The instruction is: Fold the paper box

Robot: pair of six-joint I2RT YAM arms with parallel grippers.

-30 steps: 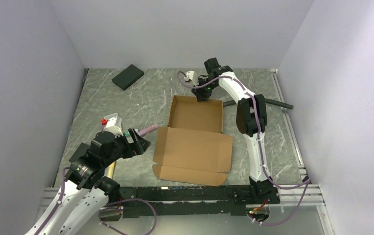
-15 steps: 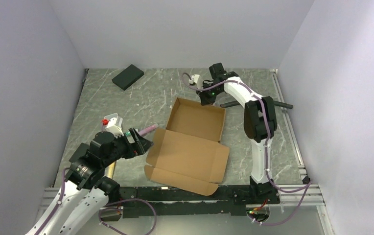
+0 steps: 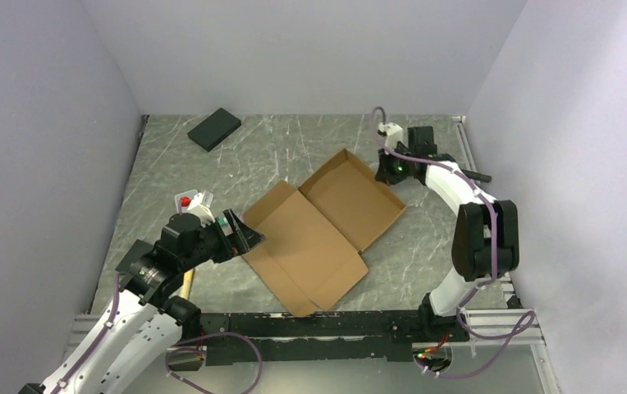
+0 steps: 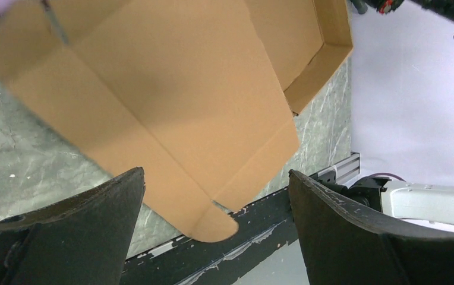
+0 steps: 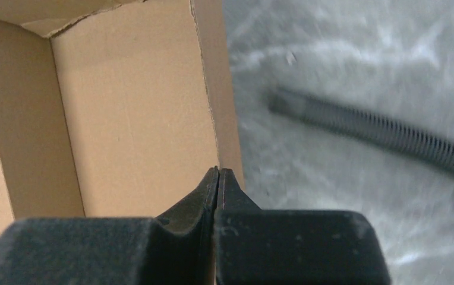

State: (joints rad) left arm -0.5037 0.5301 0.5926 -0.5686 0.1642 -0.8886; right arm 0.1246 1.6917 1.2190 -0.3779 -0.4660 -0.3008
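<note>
The paper box point(image 3: 327, 234) is brown cardboard lying open in the middle of the table, turned diagonally. Its tray end point(image 3: 351, 197) points to the far right and its flat lid lies toward the near left. My right gripper point(image 3: 387, 170) is at the tray's far right wall. In the right wrist view the jaws point(image 5: 218, 170) are shut on the upright wall's edge of the box point(image 5: 129, 107). My left gripper point(image 3: 249, 238) hovers open at the lid's left edge. In the left wrist view its fingers point(image 4: 216, 174) stand wide apart above the lid point(image 4: 171, 89), holding nothing.
A black pad point(image 3: 214, 129) lies at the far left. A black corrugated hose point(image 3: 476, 176) lies by the right wall, also in the right wrist view point(image 5: 379, 133). A small white part with a red dot point(image 3: 189, 199) lies left of the box. A black rail point(image 3: 310, 324) runs along the near edge.
My right gripper shut on the tray's wall and swung right, turning the whole box from square-on to diagonal. My left gripper stayed open and shifted slightly right.
</note>
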